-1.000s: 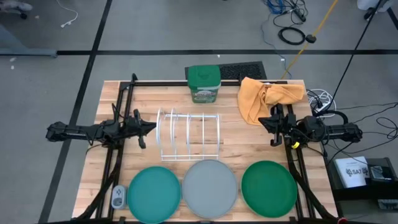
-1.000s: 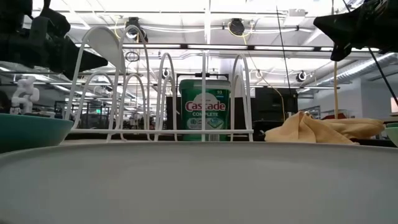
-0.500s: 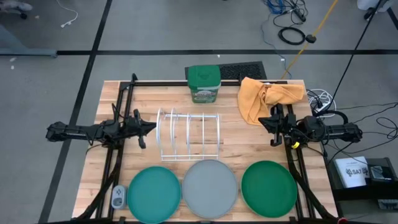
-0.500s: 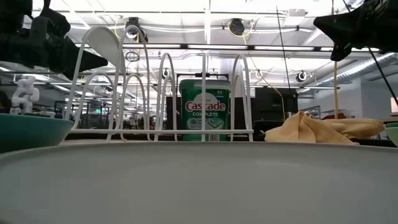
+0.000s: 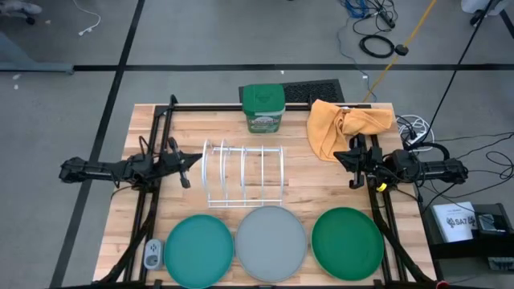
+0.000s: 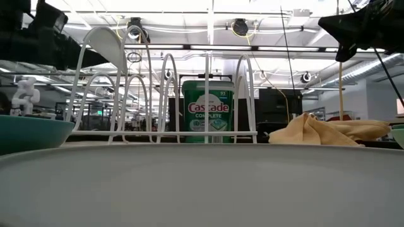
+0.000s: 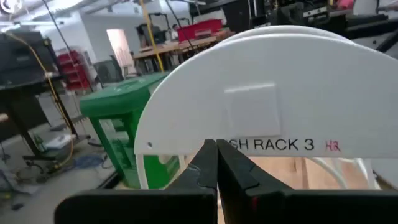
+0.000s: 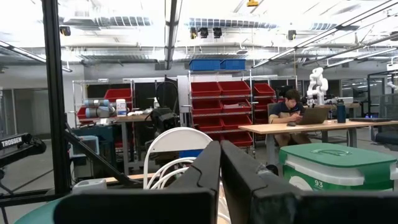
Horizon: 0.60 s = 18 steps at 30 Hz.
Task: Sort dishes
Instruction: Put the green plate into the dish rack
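Along the bottom edge of the high view I see three plates flat on the bench (image 5: 321, 172): teal plate (image 5: 198, 249) at lower left, grey plate (image 5: 271, 243) in the middle, green plate (image 5: 347, 242) at lower right. None is gripped. Above them, mid-frame, stands the rack (image 5: 245, 174). My left tool (image 5: 186, 163) hangs just left of it, fingers pressed together and empty; the right tool (image 5: 353, 166) waits at centre right, likewise closed on nothing. At the top sit the tub (image 5: 263, 107) and cloth (image 5: 345, 124). My worry: the left tool is so near the rack that a careless swing could knock the wires.
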Each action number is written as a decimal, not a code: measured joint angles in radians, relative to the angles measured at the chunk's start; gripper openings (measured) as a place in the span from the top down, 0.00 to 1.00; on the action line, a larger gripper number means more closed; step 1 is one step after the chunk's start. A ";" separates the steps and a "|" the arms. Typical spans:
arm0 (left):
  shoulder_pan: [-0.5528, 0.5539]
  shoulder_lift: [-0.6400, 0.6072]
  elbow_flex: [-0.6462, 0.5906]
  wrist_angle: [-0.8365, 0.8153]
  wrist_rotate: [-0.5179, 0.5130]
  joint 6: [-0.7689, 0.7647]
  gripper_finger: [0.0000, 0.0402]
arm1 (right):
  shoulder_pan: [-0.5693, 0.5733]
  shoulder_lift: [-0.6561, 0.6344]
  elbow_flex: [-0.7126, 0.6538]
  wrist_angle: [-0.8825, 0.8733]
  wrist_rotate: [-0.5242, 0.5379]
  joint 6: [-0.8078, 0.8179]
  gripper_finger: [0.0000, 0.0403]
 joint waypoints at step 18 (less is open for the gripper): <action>0.000 -0.061 0.238 0.171 0.365 -0.622 1.00 | 0.000 0.000 0.000 0.000 0.000 0.000 0.98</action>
